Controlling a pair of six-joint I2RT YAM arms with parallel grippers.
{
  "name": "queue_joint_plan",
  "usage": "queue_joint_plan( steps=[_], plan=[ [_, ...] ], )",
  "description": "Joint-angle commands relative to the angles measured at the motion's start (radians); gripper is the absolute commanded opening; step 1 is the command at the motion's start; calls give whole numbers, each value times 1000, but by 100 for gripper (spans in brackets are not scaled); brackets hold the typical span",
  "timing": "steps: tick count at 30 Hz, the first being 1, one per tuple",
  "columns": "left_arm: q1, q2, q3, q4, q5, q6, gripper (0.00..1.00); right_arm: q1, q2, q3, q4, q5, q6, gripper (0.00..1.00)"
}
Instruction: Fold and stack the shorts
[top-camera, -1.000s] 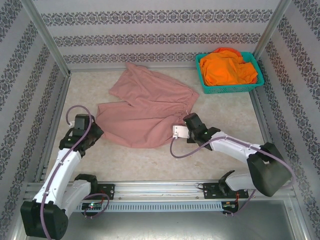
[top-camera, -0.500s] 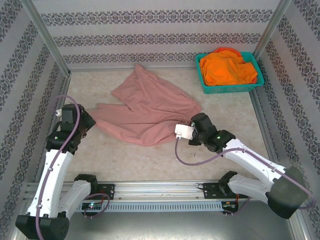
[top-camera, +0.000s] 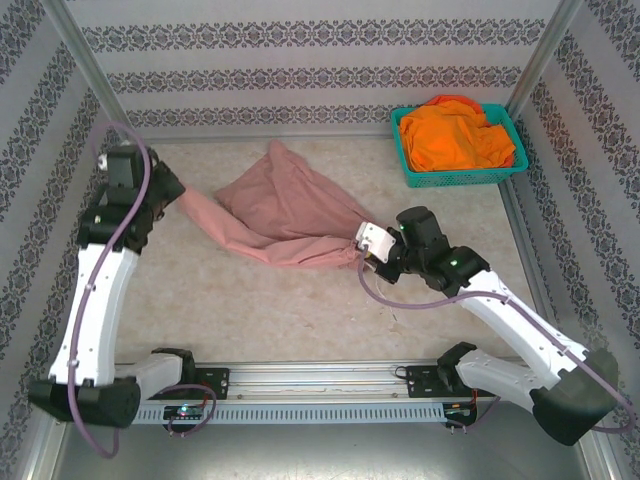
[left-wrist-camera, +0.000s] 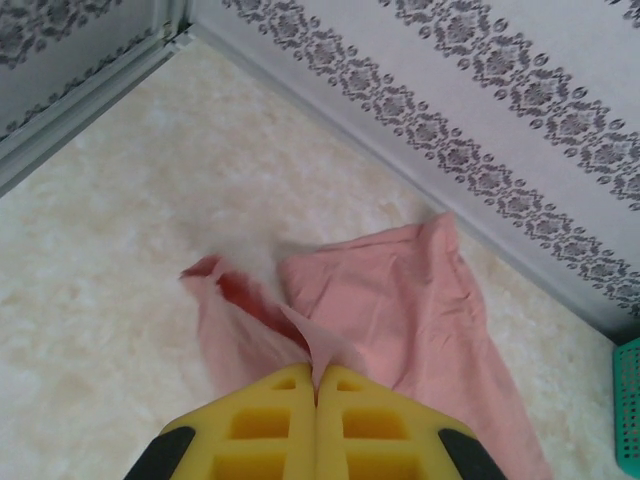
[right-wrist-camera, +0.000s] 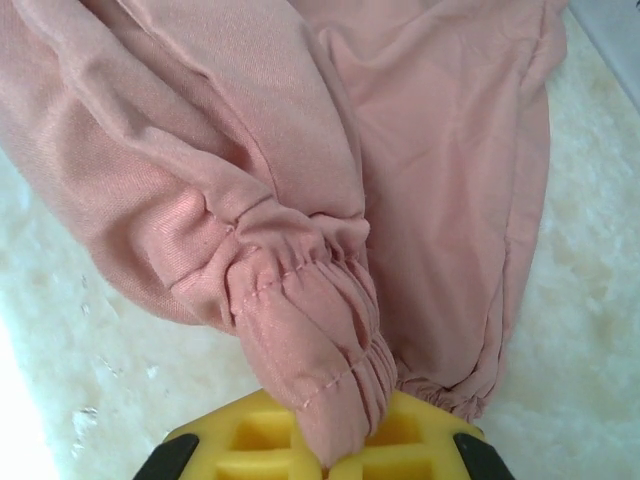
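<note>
The left arm (top-camera: 95, 290) reaches far forward from its base and stands tall along the left wall. Its wrist bends toward the middle of the table (top-camera: 280, 310). The left gripper (top-camera: 168, 197) is closed: in the left wrist view the two yellow fingers (left-wrist-camera: 270, 425) press together and pinch a thin fold of the pink shorts (top-camera: 285, 215). From this pinch the cloth goes away as a narrow pulled strip and shows a darker, reddish inside at one open edge.

The pink shorts lie in the middle of the table, between the two grippers, and are stretched from one to the other. The material is soft, matte and dusty pink, with long loose wrinkles, and one corner points toward the back wall.

The right arm (top-camera: 510, 320) stretches low and diagonal from its base. The right gripper (top-camera: 365, 258) is closed on the gathered elastic band of the same shorts; in the right wrist view the puckered, stitched band comes out between the yellow fingers (right-wrist-camera: 420, 440).

The table surface is pale and looks like marble. In the far right corner stands a teal plastic mesh basket (top-camera: 455, 178), and the orange shorts (top-camera: 455, 135) are heaped inside it, bright and crumpled.
</note>
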Motion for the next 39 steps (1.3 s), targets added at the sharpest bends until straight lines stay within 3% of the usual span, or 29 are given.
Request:
queue_joint_plan(
  steps=[1, 11, 20, 25, 27, 29, 31, 34, 37, 39],
  plan=[
    [6, 127, 121, 45, 25, 44, 0, -46, 39, 41, -28, -99, 154, 0],
    [-74, 615, 608, 1, -2, 68, 0, -191, 140, 25, -39, -97, 351, 0],
    [-140, 1157, 1271, -200, -3, 51, 0, -294, 345, 77, -64, -76, 509, 0],
    [-142, 1295, 1293, -38, 60, -13, 0, -351, 462, 123, -71, -36, 642, 0],
    [-142, 1342, 1293, 59, 94, -30, 15, -391, 501, 143, -65, -39, 722, 0],
    [-139, 1377, 1305, 133, 110, -40, 35, -450, 524, 153, -44, -75, 806, 27],
    [-130, 1374, 1320, 165, 120, -39, 63, -514, 511, 147, -15, -145, 898, 58],
    [-125, 1285, 1314, 133, 121, 17, 97, -567, 413, 99, 35, -160, 986, 71],
    [-125, 1127, 1202, 75, 134, 62, 100, -554, 300, 70, 67, -176, 1046, 75],
    [-126, 1011, 1035, 101, 193, 73, 100, -517, 270, 91, 73, -209, 1086, 78]
  ],
)
